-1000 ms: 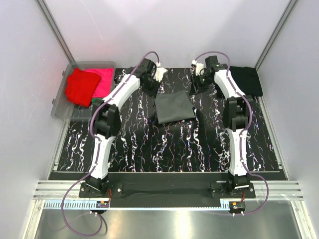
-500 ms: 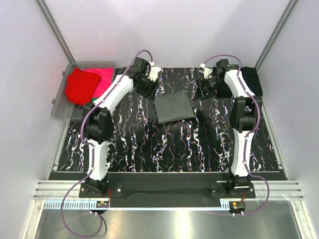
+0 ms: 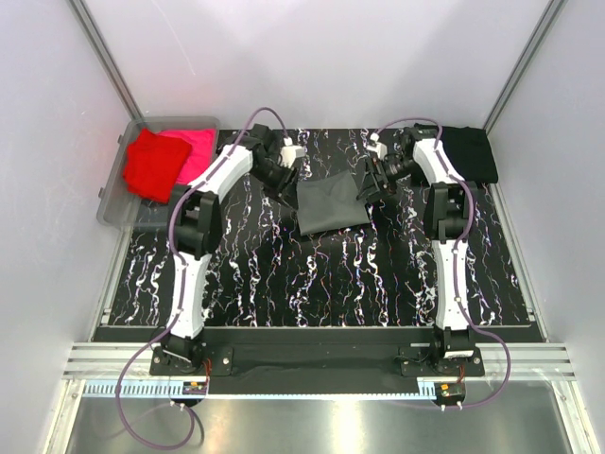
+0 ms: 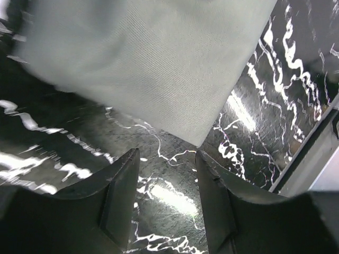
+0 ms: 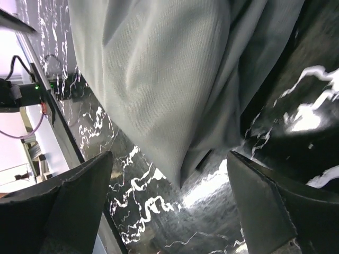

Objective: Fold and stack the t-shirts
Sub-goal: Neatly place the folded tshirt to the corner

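Note:
A folded dark grey t-shirt (image 3: 331,205) lies flat on the marbled table at centre back. My left gripper (image 3: 284,180) sits low at its far left corner. In the left wrist view that gripper (image 4: 167,159) is open with only table between its fingers, and the grey cloth (image 4: 159,69) ends just ahead of the tips. My right gripper (image 3: 371,180) is at the shirt's far right corner. Seen from the right wrist, it (image 5: 169,164) is wide open, with a folded corner of the grey shirt (image 5: 159,79) reaching between the fingertips, ungripped. A black t-shirt (image 3: 470,151) lies folded at the back right.
A clear plastic bin (image 3: 113,203) stands off the table's back left corner, holding a red shirt (image 3: 151,163) and a pink shirt (image 3: 194,151). The white enclosure walls close in on both sides and the back. The table's black marbled top (image 3: 312,284) stretches toward the arm bases.
Both grippers have come down from the back of the table to the grey shirt's far corners. Both have opened wider, the right one most.

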Tool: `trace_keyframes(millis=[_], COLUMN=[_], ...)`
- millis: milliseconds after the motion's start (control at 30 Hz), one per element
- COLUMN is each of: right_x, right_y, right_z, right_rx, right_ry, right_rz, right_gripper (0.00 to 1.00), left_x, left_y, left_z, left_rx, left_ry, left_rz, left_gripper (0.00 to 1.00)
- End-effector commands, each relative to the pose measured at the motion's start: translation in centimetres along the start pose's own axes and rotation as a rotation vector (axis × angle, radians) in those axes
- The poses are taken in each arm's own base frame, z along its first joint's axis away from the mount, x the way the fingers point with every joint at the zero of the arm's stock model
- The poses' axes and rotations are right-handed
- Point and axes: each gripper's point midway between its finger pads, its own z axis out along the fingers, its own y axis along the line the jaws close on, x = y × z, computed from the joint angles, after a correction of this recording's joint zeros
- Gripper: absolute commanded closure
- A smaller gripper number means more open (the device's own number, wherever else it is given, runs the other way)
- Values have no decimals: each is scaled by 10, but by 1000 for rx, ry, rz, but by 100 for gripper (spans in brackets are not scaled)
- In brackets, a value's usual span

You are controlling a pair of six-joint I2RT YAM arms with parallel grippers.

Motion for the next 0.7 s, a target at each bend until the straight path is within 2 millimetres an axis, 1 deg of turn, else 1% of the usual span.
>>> trace_keyframes(millis=[0, 67, 133, 167, 233, 300, 400, 500, 567, 667], right_x=[-25, -36, -40, -41, -39, -32, -22, -15, -13, -10], right_y=[10, 4, 0, -1, -5, -9, -14, -22, -23, -21], right_z=[-13, -12, -10, -6, 0, 9, 17, 25, 27, 36], right_rx=[-29, -15, -14, -23, -32, -40, -38, -25, -28, -37], right_ry=[-64, -84, -95, -95, -90, -68, -38, -14, -8, 10], right_rz=[-69, -80, -72, -70, -44, -19, 7, 29, 33, 42], right_gripper=[4, 4, 3, 2, 1, 1, 1, 1, 1, 2], left_x=[-3, -1, -1, -2, -4, -4, -2, 1, 2, 2], left_y=[-19, -21, -23, -23, -23, -22, -20, -22, -22, -22], left_z=[1, 5, 10, 12, 16, 17, 17, 16, 16, 13], left_rx=[64, 73, 80, 79, 71, 66, 56, 54, 50, 37], left_ry=[1, 13, 19, 22, 25, 27, 33, 39, 42, 42], left_rz=[59, 66, 73, 75, 81, 85, 80, 82, 86, 90], left_gripper=[50, 50, 50, 50, 50, 50, 51, 51, 51, 51])
